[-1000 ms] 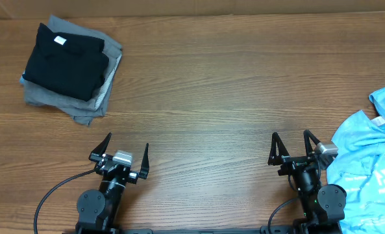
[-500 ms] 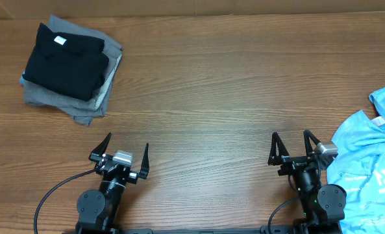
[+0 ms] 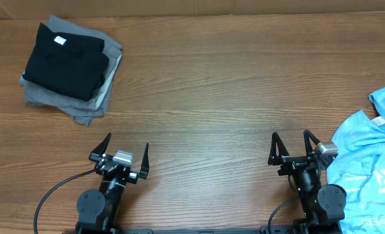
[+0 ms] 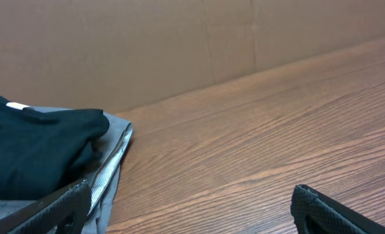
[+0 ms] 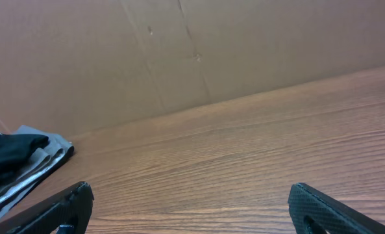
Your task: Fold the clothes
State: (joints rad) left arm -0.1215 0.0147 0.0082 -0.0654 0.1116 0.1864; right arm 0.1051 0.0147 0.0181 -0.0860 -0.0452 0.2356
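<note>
A folded black T-shirt (image 3: 65, 60) with a small white neck label lies on folded grey trousers (image 3: 108, 71) at the table's far left; the same stack shows in the left wrist view as the black T-shirt (image 4: 30, 146) on the grey trousers (image 4: 111, 156), and small at the left edge of the right wrist view (image 5: 10, 156). A light-blue printed shirt (image 3: 367, 169) lies crumpled at the right edge. My left gripper (image 3: 123, 148) (image 4: 189, 201) stands open near the front edge, nothing between its fingers. My right gripper (image 3: 291, 144) (image 5: 189, 201) is open too, just left of the blue shirt.
A brown cardboard wall (image 4: 179, 45) runs along the table's far edge. Bare wood tabletop (image 3: 211, 97) stretches between the stack and the blue shirt. A black cable (image 3: 52, 195) loops by the left arm's base.
</note>
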